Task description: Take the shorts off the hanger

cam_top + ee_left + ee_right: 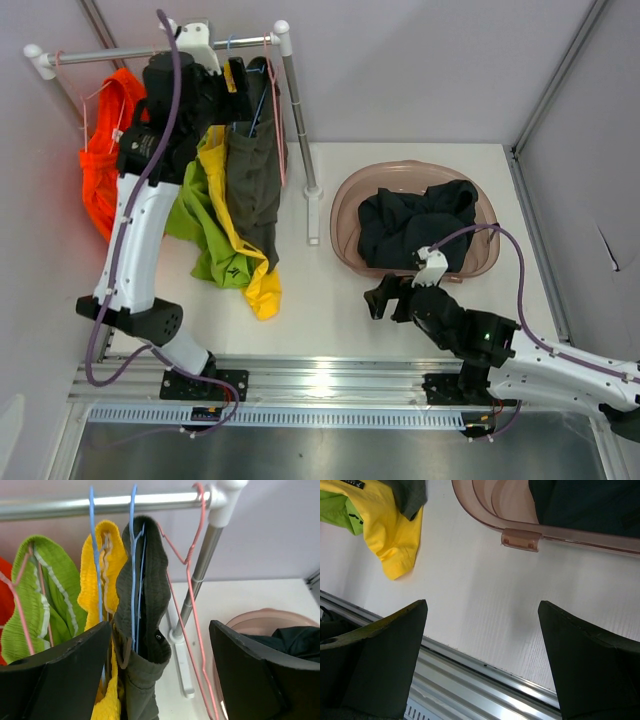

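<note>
Orange shorts [105, 160], lime green shorts [200, 225], yellow shorts [240, 250] and dark olive shorts [255, 180] hang from the rail [120, 52]. Black shorts [415, 225] lie in the pink basin [345, 200]. My left gripper [240, 85] is up at the rail, open. In the left wrist view its jaws [160, 630] stand either side of the olive shorts [152, 580], which hang on a blue hanger [133, 555], without touching them. My right gripper [380, 298] is open and empty, low over the table in front of the basin [520, 537].
An empty pink wire hanger [192, 625] hangs at the rail's right end. The rack's post [298, 120] and white foot [313, 215] stand between the hung shorts and the basin. A metal track [330, 380] runs along the near edge. Walls close in left and right.
</note>
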Robot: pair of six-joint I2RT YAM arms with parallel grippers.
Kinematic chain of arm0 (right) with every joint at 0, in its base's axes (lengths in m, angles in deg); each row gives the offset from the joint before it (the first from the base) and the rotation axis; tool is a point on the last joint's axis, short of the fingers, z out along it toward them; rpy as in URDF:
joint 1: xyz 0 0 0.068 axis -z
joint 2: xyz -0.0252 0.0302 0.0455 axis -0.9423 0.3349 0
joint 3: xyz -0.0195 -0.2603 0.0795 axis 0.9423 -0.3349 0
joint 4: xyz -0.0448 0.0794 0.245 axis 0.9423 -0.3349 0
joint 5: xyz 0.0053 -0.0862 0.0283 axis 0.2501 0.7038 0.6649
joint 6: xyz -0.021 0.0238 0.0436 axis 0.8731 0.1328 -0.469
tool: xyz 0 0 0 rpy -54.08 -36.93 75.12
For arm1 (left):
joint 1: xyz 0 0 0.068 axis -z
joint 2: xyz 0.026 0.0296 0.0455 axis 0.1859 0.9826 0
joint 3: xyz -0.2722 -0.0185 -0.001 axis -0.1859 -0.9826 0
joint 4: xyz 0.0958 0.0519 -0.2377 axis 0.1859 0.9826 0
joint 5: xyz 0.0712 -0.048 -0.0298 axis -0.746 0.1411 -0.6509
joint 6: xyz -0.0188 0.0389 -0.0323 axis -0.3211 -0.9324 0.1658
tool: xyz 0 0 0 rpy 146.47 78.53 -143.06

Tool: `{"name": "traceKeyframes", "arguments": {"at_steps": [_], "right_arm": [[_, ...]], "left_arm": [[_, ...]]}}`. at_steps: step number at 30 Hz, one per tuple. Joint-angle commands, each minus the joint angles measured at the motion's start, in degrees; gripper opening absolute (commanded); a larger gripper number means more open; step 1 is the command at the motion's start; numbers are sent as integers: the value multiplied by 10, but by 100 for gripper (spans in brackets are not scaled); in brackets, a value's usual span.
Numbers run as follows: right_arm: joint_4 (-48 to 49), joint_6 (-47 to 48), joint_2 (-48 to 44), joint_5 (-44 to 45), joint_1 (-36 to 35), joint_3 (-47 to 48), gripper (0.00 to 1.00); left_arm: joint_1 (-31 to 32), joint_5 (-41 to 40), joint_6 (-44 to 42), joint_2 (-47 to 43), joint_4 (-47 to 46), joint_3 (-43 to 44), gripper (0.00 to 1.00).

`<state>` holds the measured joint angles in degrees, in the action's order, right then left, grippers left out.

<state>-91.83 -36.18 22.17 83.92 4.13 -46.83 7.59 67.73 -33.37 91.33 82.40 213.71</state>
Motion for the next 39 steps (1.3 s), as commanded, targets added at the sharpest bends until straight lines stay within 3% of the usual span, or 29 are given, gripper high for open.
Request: {"name": "traceKeyframes", "arguments": {"at_steps": [1, 5, 15, 19, 20, 27, 29, 30, 39], "right_arm": [[-8, -21, -10, 33, -8, 7, 99], [-16, -27, -18, 37, -15, 4, 99], [-27, -21, -31, 43, -16, 0, 97], [-26, -17, -32, 46, -16, -3, 97], [-27, -17, -32, 48, -16, -3, 97], [-33, -14, -34, 56, -15, -6, 97], [-34, -12, -36, 58, -16, -7, 97], [-34, -11, -37, 58, -16, -7, 97], [-2, 21, -29, 51, -16, -5, 97]], "left_arm": [[-6, -18, -8, 32, -16, -27, 84], [-15, -20, -7, 54, -28, -25, 77], [-29, -28, -2, 99, -40, -8, 74], [-33, -24, 1, 119, -45, -6, 57], [-33, -22, 3, 129, -45, -3, 46], [-34, -28, 9, 183, -27, 46, 28], [-34, -33, 11, 185, -27, 55, 3], [-34, -34, 14, 181, -28, 55, 0], [-33, -41, 7, 126, -23, 96, 0]]}}
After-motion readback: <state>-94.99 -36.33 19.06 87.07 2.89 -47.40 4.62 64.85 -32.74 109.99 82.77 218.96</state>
